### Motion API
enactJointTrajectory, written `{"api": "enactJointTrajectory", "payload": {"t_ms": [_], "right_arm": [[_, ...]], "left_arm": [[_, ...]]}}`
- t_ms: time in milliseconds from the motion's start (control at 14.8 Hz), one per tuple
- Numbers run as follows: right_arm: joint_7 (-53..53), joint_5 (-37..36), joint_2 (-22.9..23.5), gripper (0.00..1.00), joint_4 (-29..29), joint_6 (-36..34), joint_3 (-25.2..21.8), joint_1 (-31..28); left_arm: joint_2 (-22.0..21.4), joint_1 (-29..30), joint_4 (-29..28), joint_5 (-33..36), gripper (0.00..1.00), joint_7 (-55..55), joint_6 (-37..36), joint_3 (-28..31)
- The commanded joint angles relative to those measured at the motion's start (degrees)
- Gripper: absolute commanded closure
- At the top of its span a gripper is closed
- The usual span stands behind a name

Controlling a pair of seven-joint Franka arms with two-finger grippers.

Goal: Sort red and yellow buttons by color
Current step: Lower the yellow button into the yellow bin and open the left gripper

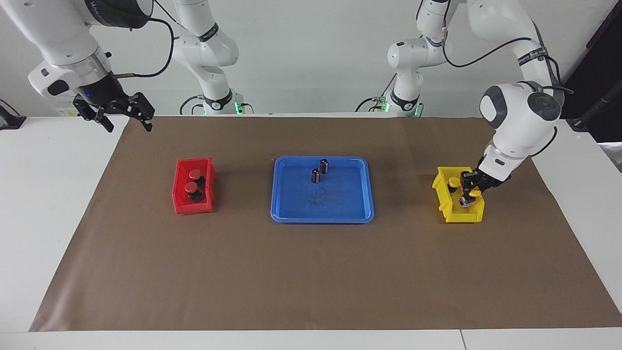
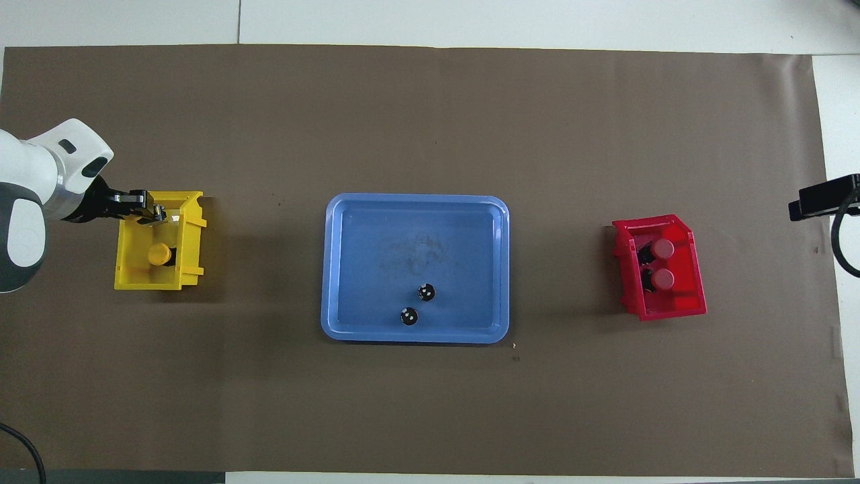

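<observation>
Two red buttons (image 1: 194, 173) (image 1: 190, 186) lie in the red bin (image 1: 192, 209) toward the right arm's end of the table. One yellow button (image 1: 454, 182) lies in the yellow bin (image 1: 464, 216) at the left arm's end. My left gripper (image 1: 470, 194) is shut on a second yellow button (image 1: 475, 193) and holds it low over that bin, at the end farther from the robots. My right gripper (image 1: 127, 125) hangs open and empty, raised over the side edge of the brown paper, clear of the red bin. From overhead the red buttons (image 2: 662, 249) (image 2: 663, 278) and the lying yellow button (image 2: 159, 254) show plainly.
A blue tray (image 1: 320, 218) sits mid-table between the bins. Two small dark cylinders (image 1: 324, 166) (image 1: 316, 175) stand in it, at its end nearer to the robots. Brown paper covers most of the table.
</observation>
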Motion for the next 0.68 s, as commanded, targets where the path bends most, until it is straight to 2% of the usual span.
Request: {"api": "enactJointTrajectory", "payload": {"t_ms": [0,203,610], "right_arm": [[1.43,0.17,0.08,0.0,0.07,0.24,0.46,-0.56],[1.08,0.08,0.43,0.0,0.86,-1.51,0.54,-0.91],[1.08,0.08,0.26,0.0,1.13,-2.22,0.63,-0.57]], "left_arm": [[-1.88,-0.75,-4.59,0.13,0.99,0.14,3.42,0.17],[-1.97,-0.75,-8.19,0.13,0.99,0.14,7.45,0.17],[-0.48,-0.84,-8.99,0.13,0.99,-0.04,9.4,0.17]]}}
